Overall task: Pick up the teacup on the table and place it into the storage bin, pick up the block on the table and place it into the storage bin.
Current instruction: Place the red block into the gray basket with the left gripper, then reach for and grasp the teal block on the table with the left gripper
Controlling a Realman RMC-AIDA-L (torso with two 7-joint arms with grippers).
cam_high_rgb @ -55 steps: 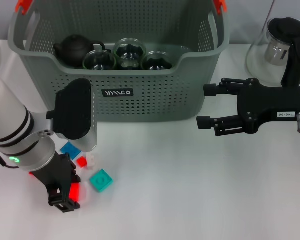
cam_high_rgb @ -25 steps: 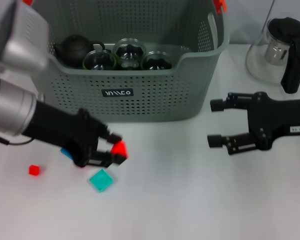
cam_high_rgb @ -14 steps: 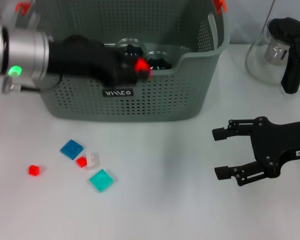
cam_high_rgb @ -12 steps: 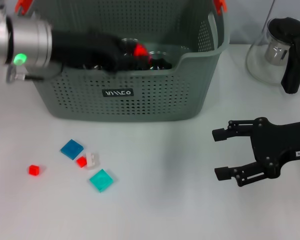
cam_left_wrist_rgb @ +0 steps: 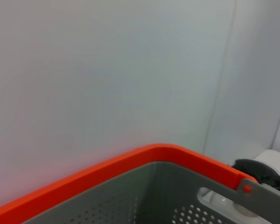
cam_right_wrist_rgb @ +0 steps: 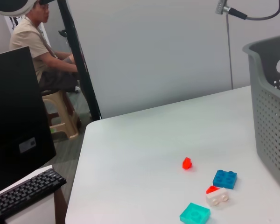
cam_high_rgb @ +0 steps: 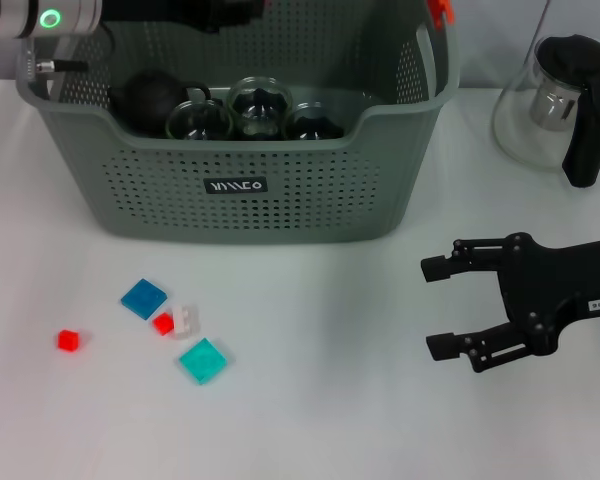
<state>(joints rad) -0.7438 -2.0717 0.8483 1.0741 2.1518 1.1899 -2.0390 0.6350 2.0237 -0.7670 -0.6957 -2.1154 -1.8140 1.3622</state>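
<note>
The grey-green storage bin (cam_high_rgb: 280, 190) stands at the back centre, holding three glass teacups (cam_high_rgb: 259, 105) and a dark teapot (cam_high_rgb: 145, 98). My left gripper (cam_high_rgb: 220, 10) is high over the bin's back left part, mostly cut off by the picture's edge; no block shows in it. The left wrist view shows mostly a plain pale wall above the bin's orange rim clip (cam_left_wrist_rgb: 130, 161) and inner wall. Loose blocks lie on the table: blue (cam_high_rgb: 143, 298), small red (cam_high_rgb: 68, 340), red-and-white (cam_high_rgb: 175, 321) and teal (cam_high_rgb: 202, 360). My right gripper (cam_high_rgb: 435, 307) hovers open over the table at the right, holding nothing.
A glass pitcher with a black handle (cam_high_rgb: 560, 100) stands at the back right. The right wrist view shows the blocks (cam_right_wrist_rgb: 225, 178) beside the bin's wall (cam_right_wrist_rgb: 270, 116); beyond the table edge there are a seated person, a monitor and a keyboard.
My left gripper carried a red block from the table up over the bin, then rose toward the back; the block no longer shows. The right gripper drew back toward the near right.
</note>
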